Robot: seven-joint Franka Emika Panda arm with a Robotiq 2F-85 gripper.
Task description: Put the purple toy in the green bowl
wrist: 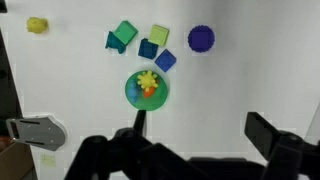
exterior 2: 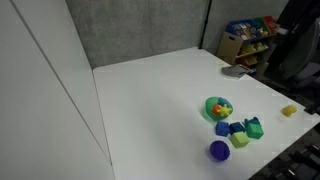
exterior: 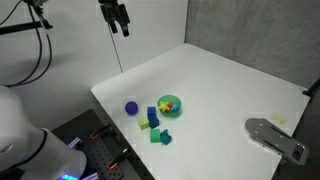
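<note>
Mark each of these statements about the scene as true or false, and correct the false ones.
1. The purple toy lies inside the green bowl. False: the purple toy lies on the white table, apart from the green bowl.
2. The green bowl holds a yellow and orange thing. True: the yellow and orange thing lies in its middle.
3. The gripper is shut on a blue block. False: the gripper is open and holds nothing, well above the table; the blue blocks lie on the table.
4. A small yellow thing lies apart from the cluster of blocks. True: the small yellow thing lies alone, away from the others.
</note>
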